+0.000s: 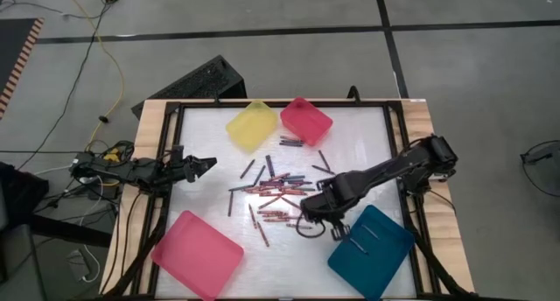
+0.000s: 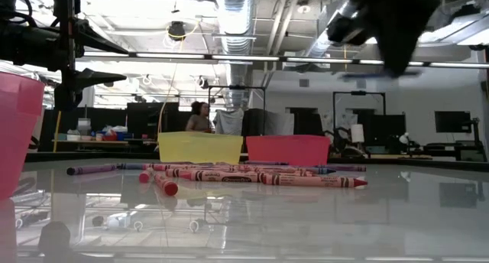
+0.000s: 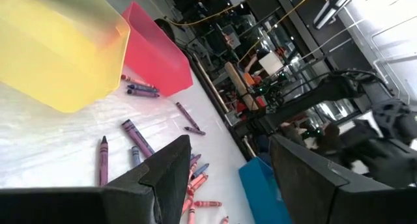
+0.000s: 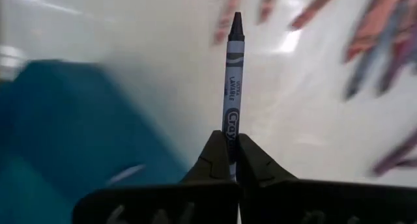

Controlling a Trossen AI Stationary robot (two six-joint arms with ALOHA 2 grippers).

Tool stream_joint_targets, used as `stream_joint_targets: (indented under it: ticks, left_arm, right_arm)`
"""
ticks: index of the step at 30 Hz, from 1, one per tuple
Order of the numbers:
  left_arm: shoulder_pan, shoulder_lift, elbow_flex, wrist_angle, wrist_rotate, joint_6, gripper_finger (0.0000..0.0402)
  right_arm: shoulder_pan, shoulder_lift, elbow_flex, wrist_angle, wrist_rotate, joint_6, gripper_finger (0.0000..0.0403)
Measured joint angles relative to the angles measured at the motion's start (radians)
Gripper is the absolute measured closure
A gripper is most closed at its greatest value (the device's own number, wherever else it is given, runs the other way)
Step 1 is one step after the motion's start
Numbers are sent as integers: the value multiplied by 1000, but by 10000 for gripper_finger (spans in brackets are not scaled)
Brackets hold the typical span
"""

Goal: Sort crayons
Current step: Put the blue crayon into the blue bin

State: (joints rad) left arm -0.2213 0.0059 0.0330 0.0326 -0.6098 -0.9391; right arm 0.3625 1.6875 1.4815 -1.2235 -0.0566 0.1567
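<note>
Several red, pink and bluish crayons (image 1: 276, 192) lie scattered flat on the white tabletop's middle and show in the low view as a row (image 2: 252, 173). My right gripper (image 1: 337, 227) hangs above the table between the pile and the teal tray (image 1: 372, 240), shut on one bluish crayon (image 4: 233, 74). My left gripper (image 1: 206, 164) waits at the table's left edge, level and open (image 3: 228, 159), with nothing between its fingers. My right gripper pinches the bluish crayon around its middle between the two fingertips (image 4: 212, 155). The fingers point down from above, and the crayon lies level across them, its dark tip (image 4: 236, 21) out to one side. It hangs clear of the tabletop.
A yellow tray (image 1: 252, 124) and a small red tray (image 1: 306, 120) stand at the far edge. A large pink tray (image 1: 198, 253) sits at the near left. The teal tray holds a crayon or two. A black frame (image 1: 402, 161) rims the table.
</note>
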Motion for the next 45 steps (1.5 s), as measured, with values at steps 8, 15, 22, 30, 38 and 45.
stream_joint_targets:
  ticks: [8,15,22,30,38,45]
  left_arm:
    - [0,0,0,0,2,0,203]
    - [0,0,0,0,2,-8,203]
    - [0,0,0,0,2,-8,203]
    - [0,0,0,3,1,-8,203]
    - [0,0,0,3,2,-30,203]
    - [0,0,0,2,2,-30,203]
  right_arm:
    - [197,-1,60,-73,-149,364,397]
    - [365,0,3,-15,-97,725,396]
    - [442,0,-131,134,-50,1011,395]
    - [470,1,-293,233,-48,1202,393]
    - [460,1,-325,236,-48,1183,345]
    - [421,-5,-317,249,-113,1090,307]
